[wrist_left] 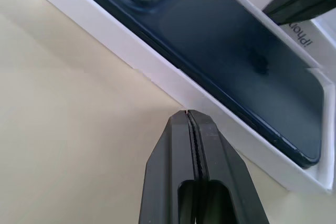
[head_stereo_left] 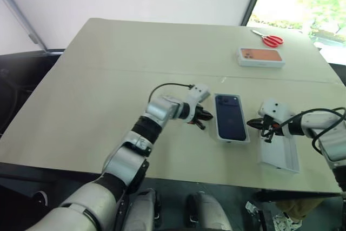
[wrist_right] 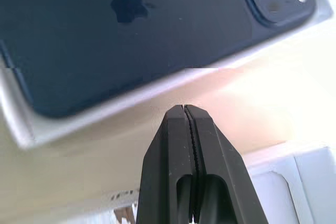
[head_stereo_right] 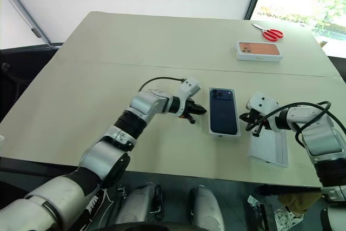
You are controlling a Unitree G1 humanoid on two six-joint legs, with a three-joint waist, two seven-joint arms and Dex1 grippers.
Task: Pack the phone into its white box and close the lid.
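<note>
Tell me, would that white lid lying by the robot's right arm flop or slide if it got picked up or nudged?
The lid looks like a thin, hollow cardboard shell, so probably stiff and light. Lying flat on the smooth table, it would likely slide rather than tip. Its thin walls could dent under a hard pinch.

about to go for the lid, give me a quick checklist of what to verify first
1. phone lies in the white box, back up: ok
2. phone sits flat: ok; below the rim: cannot tell
3. left hand shut, holding nothing, beside the box: ok
4. right hand shut, holding nothing, on the box's other side: ok
5. lid open side up on the table by the right hand, not on the box: ok
6. orange-picture box and scissors far from the work area: ok
</note>
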